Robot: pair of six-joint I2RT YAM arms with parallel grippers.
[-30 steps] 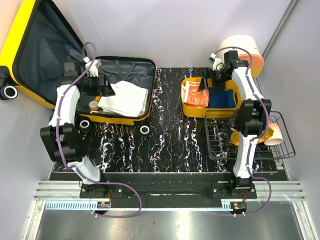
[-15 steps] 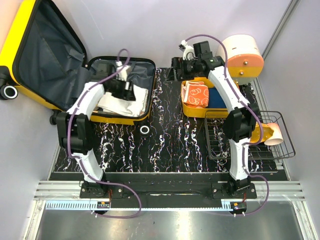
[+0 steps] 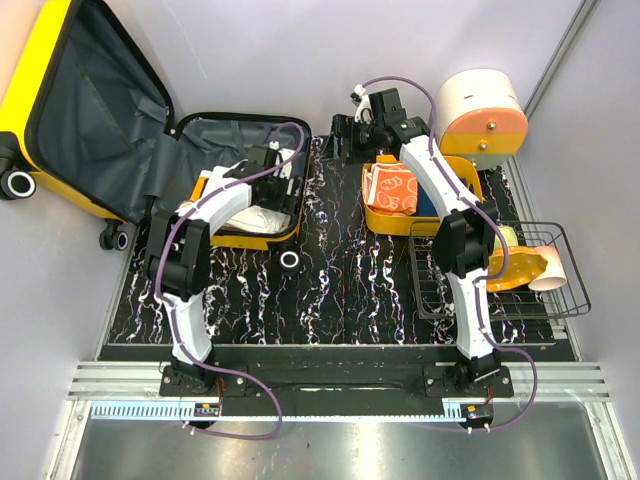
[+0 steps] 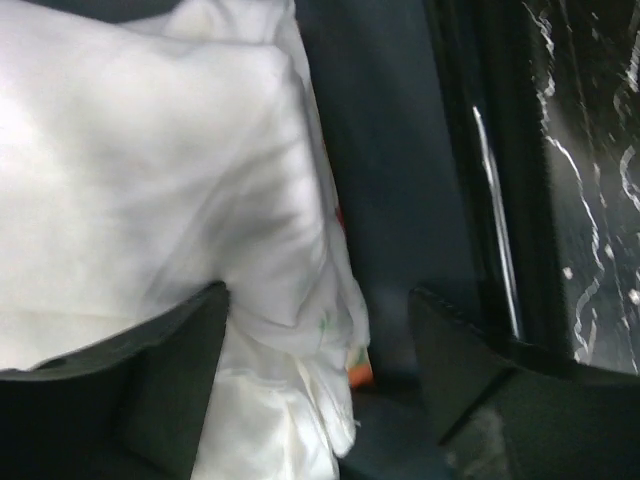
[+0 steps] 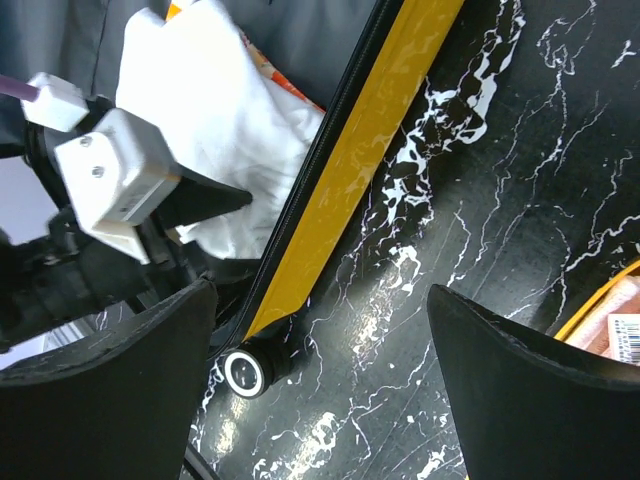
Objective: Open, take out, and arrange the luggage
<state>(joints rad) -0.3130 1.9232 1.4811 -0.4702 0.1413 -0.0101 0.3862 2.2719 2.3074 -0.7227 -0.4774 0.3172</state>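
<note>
The yellow luggage [image 3: 38, 75] lies open, its lid propped at the far left and its grey-lined base [image 3: 232, 136] on the mat. White folded cloth [image 3: 258, 216] [image 4: 150, 180] lies in the base. My left gripper [image 3: 286, 170] [image 4: 320, 375] is low inside the base near its right wall, open, with the cloth's edge between its fingers. My right gripper [image 3: 344, 140] [image 5: 320, 385] hovers open over the mat just right of the luggage's yellow rim [image 5: 370, 150], with nothing between its fingers.
A yellow basket [image 3: 420, 229] holding orange patterned cloth [image 3: 392, 190] sits right of the luggage. A wire basket [image 3: 500, 295] stands at the right edge, a pink-and-orange drum [image 3: 488, 110] behind. A luggage wheel [image 5: 245, 372] [image 3: 289, 260] rests on the black marbled mat [image 3: 340, 290].
My left gripper has swept rightwards across the luggage's base to its right wall. My right gripper has swung left from the yellow basket to the gap beside the luggage.
</note>
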